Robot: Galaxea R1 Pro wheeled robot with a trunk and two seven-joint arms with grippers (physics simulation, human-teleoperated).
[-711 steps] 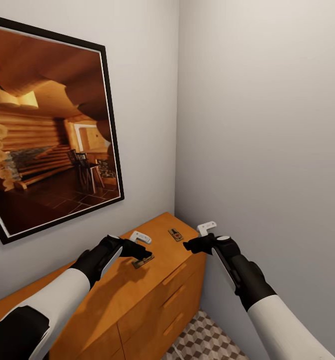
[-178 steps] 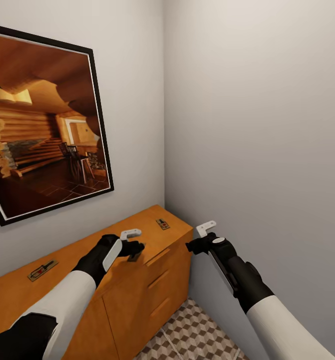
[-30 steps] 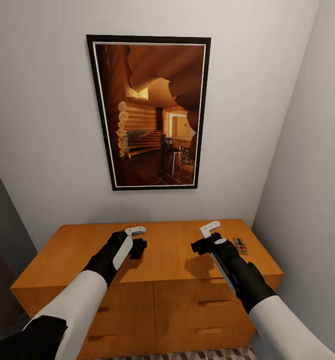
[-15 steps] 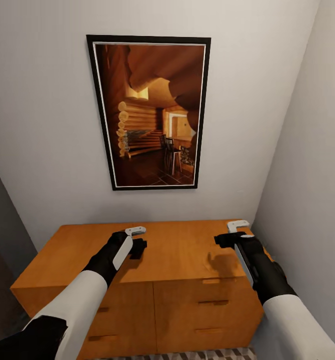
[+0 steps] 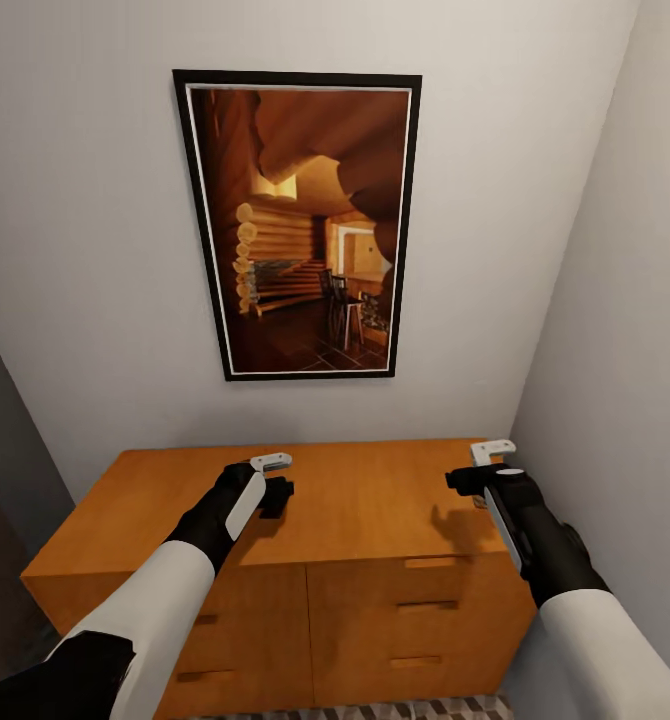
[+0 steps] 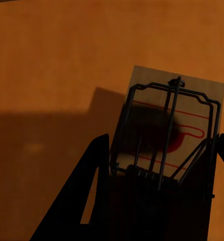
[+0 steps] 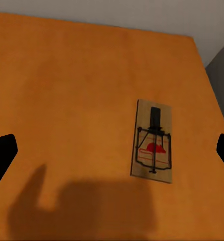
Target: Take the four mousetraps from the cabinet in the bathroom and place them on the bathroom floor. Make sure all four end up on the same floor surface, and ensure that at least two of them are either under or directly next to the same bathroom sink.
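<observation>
Standing before the cabinet [image 5: 275, 590], the robot holds both arms over its flat top, below a framed picture [image 5: 300, 225]. The left claw [image 5: 278, 492] is closed on a mousetrap [image 6: 167, 130]. The right claw [image 5: 467, 480], jaws spread wide, hovers above a second mousetrap [image 7: 153, 142] lying flat on the cabinet near its right end.

Both arms: white upper shells, black forearms w/ white side strips. Left gripper [image 5: 280, 478] and right gripper [image 5: 478, 468]: black bodies, black finger tips.
</observation>
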